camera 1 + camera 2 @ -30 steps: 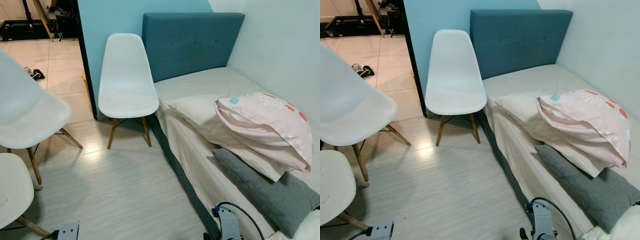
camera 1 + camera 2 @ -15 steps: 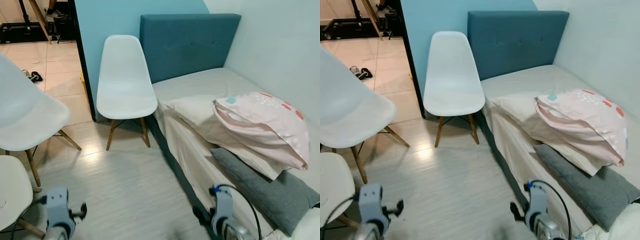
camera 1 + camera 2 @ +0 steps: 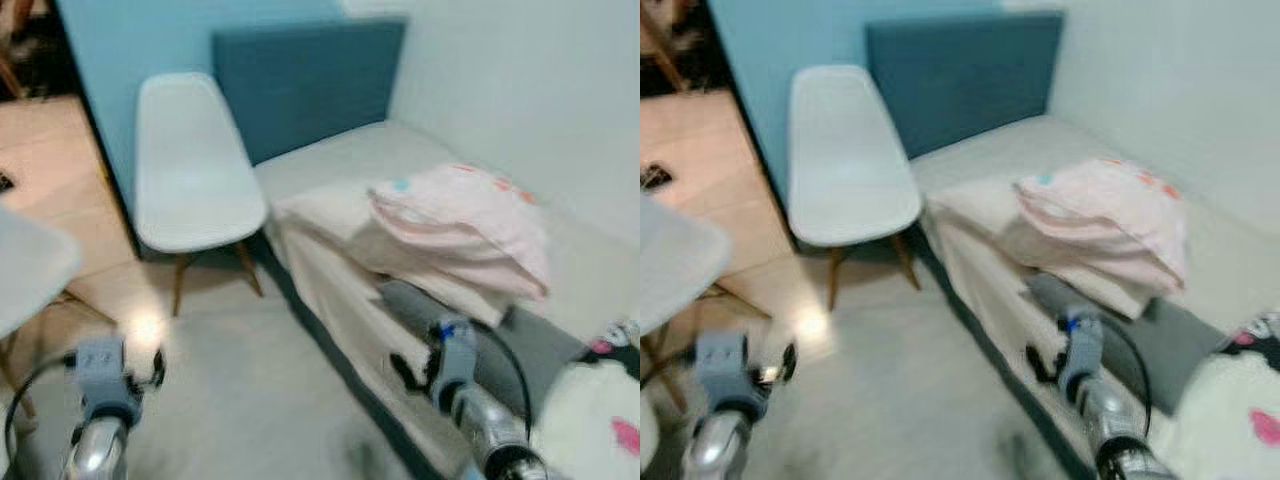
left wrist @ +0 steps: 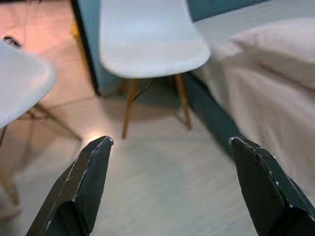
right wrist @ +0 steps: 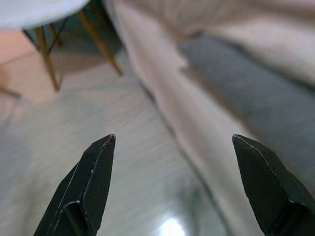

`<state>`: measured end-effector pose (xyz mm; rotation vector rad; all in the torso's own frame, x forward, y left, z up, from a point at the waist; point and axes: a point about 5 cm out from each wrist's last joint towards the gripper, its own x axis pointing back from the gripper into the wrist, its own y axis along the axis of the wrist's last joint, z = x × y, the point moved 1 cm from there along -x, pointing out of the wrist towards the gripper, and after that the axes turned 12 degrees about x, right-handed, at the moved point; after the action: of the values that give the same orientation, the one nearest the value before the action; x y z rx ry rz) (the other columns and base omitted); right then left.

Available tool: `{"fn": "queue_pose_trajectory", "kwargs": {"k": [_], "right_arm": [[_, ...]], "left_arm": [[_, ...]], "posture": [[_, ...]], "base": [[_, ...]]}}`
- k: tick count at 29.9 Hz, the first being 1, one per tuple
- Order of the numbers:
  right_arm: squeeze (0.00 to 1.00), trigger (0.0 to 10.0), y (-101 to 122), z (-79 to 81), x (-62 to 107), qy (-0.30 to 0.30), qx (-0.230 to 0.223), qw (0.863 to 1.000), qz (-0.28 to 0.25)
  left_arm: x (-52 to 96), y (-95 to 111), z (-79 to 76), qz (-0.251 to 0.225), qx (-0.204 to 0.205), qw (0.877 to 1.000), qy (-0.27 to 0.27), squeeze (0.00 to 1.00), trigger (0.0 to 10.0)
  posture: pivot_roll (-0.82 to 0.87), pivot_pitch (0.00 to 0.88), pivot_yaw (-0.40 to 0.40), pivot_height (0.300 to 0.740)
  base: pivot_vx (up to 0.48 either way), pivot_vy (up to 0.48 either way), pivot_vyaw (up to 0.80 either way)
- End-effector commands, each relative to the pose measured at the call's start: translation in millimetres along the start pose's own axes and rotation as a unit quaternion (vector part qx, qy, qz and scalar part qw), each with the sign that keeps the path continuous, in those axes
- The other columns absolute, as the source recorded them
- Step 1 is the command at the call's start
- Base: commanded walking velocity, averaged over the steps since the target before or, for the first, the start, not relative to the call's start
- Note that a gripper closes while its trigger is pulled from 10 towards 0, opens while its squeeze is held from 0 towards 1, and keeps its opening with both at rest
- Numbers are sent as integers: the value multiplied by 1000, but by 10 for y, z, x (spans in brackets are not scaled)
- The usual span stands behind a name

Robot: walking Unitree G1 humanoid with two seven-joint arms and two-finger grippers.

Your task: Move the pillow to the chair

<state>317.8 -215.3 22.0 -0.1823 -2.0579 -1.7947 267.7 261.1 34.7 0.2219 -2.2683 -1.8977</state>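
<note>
A pink pillow [image 3: 460,225] with coloured dots lies on the bed [image 3: 350,165], on top of a cream pillow [image 3: 330,215]. A white chair [image 3: 190,170] with wooden legs stands on the floor beside the bed's blue headboard [image 3: 300,80]. My left gripper [image 4: 170,147] is open and empty, high over the floor in front of the chair [image 4: 147,39]. My right gripper [image 5: 170,147] is open and empty, near the bed's side, below the pillow. The eye views are blurred.
A grey cushion [image 3: 500,335] lies at the bed's near edge, with a white plush toy [image 3: 600,420] at the lower right. Another white chair [image 3: 30,270] stands at the left. A doorway opens onto a tiled room [image 3: 40,130] behind it.
The camera has swung to the right, so the bed and pillow sit nearer the middle. Both arms have risen further into view.
</note>
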Motion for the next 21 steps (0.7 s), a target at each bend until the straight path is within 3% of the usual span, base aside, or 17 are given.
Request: {"fn": "queue_pose_trajectory", "kwargs": {"k": [1, 6, 9, 19, 21], "right_arm": [[0, 10000, 107, 54, -50, 11, 7, 1000, -19], [0, 10000, 348, 83, -132, 20, 27, 998, -52], [0, 10000, 418, 77, -153, 21, 33, 998, -57], [0, 10000, 532, 25, -175, 9, 19, 997, -71], [0, 10000, 605, -19, -181, 0, 22, 997, -80]], "left_arm": [[6, -42, -37, 10, 7, 1000, 2, 0, 10000], [-110, 26, -189, 4, 18, 1000, -13, 0, 10000], [-126, 56, -243, 2, 34, 999, -30, 0, 10000], [-191, 219, -204, -15, 22, 999, -42, 0, 10000], [-213, 288, -166, -28, 33, 998, -36, 0, 10000]], "posture": [[10, 0, -66, 740], [-1, 0, -71, 740], [-18, 0, -64, 740], [9, 0, -74, 740], [12, 0, -73, 740]], "base": [[0, 0, 0], [0, 0, 0], [0, 0, -567], [0, 0, -779], [0, 0, 0]]}}
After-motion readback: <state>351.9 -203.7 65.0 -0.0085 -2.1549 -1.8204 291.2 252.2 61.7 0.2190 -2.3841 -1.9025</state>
